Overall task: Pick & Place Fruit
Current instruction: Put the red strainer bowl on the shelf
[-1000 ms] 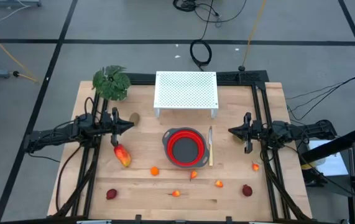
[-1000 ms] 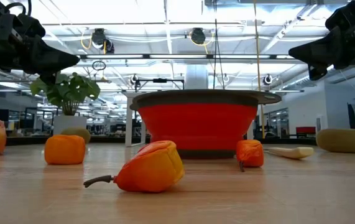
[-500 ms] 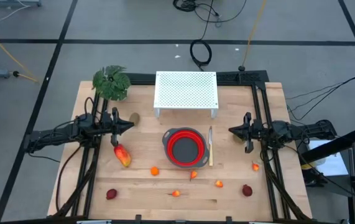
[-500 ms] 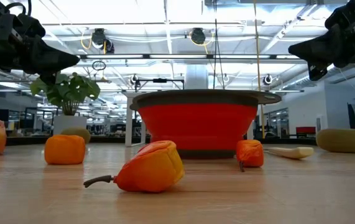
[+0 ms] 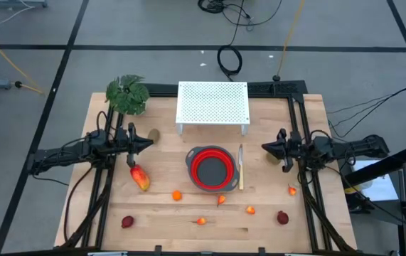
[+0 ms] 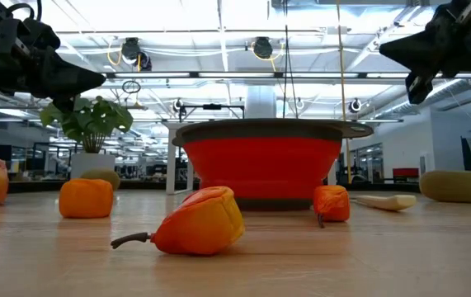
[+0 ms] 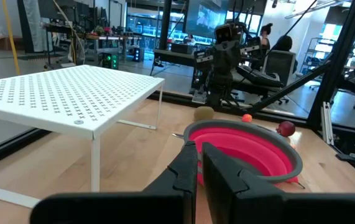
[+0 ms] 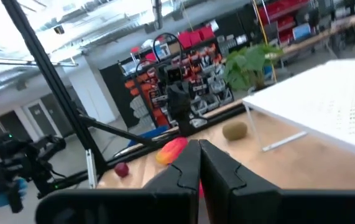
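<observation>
Nothing's been picked yet as far as I can tell, this looks like the very start. Using the bowl as the landmark, nearest the table's front edge: a row of little fruit lies on the wood in front of it, a dark-red one off to the front-left, tiny orange ones straight ahead, another dark-red one front-right. Closer in, an orange one sits just front-left of the bowl, and the big red-yellow one is left of it. A brown one lies behind-left.

The bowl has nothing in it. The left gripper hangs left of the bowl, fingers pressed together, holding nothing. The right gripper hangs to the bowl's right, also closed and holding nothing.

Next move, I'd guess: one arm has to spread its fingers and drop onto a fruit; the red-yellow one is right beside the left gripper.

Versus a second ago: the right arm has shifted a bit and sits higher in the low view. The left hasn't budged, and the fruit is all where it was.
</observation>
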`<state>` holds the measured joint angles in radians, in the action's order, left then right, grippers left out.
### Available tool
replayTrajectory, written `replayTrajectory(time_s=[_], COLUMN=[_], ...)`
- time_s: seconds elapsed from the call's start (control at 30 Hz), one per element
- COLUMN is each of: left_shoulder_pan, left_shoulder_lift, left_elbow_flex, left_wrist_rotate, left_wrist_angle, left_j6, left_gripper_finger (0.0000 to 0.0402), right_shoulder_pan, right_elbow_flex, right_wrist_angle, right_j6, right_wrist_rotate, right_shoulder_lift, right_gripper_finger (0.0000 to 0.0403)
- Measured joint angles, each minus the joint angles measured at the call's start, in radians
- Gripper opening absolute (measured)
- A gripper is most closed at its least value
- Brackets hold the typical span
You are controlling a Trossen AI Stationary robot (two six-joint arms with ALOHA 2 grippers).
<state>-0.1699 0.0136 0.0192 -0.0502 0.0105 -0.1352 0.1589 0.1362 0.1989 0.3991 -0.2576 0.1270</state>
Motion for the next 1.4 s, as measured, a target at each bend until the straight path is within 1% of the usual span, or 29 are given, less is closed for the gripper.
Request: replayTrajectory(time_s=[0.13, 0.4, 0.47, 0.57, 0.73, 0.8, 0.87, 0.93, 1.07, 1.2, 1.4], left_shoulder_pan=[0.0, 0.0, 0.0, 0.0, 0.0, 0.0, 0.0, 0.0, 0.0, 0.0, 0.0], left_shoulder_lift=[0.0, 0.0, 0.0, 0.0, 0.0, 0.0, 0.0, 0.0, 0.0, 0.0, 0.0], left_elbow_flex=[0.0, 0.0, 0.0, 0.0, 0.0, 0.0, 0.0, 0.0, 0.0, 0.0, 0.0], left_wrist_rotate=[0.0, 0.0, 0.0, 0.0, 0.0, 0.0, 0.0, 0.0, 0.0, 0.0, 0.0], left_wrist_angle=[0.0, 0.0, 0.0, 0.0, 0.0, 0.0, 0.0, 0.0, 0.0, 0.0, 0.0], left_j6=[0.0, 0.0, 0.0, 0.0, 0.0, 0.0, 0.0, 0.0, 0.0, 0.0, 0.0], left_gripper_finger=[0.0024, 0.0024, 0.0024, 0.0024, 0.0024, 0.0024, 0.0024, 0.0024, 0.0024, 0.0024, 0.0024], right_shoulder_pan=[0.0, 0.0, 0.0, 0.0, 0.0, 0.0, 0.0, 0.0, 0.0, 0.0, -0.006], right_elbow_flex=[0.067, 0.242, 0.286, 0.377, 0.561, 0.631, 0.693, 0.742, 0.813, 0.848, 0.857], right_wrist_angle=[-0.001, -0.016, -0.032, -0.133, -0.395, -0.485, -0.558, -0.61, -0.681, -0.709, -0.712], right_j6=[0.011, -0.069, -0.077, -0.062, 0.031, 0.058, 0.073, 0.088, 0.087, 0.095, 0.137], right_wrist_rotate=[0.002, 0.003, 0.026, 0.063, 0.083, 0.107, 0.132, 0.133, 0.132, 0.133, 0.136], right_shoulder_lift=[0.121, 0.387, 0.448, 0.536, 0.687, 0.741, 0.796, 0.846, 0.931, 0.996, 1.051], right_gripper_finger=[0.0, 0.0, 0.0, 0.0, 0.0, 0.0, 0.0, 0.0, 0.0, 0.0004, 0.0041])
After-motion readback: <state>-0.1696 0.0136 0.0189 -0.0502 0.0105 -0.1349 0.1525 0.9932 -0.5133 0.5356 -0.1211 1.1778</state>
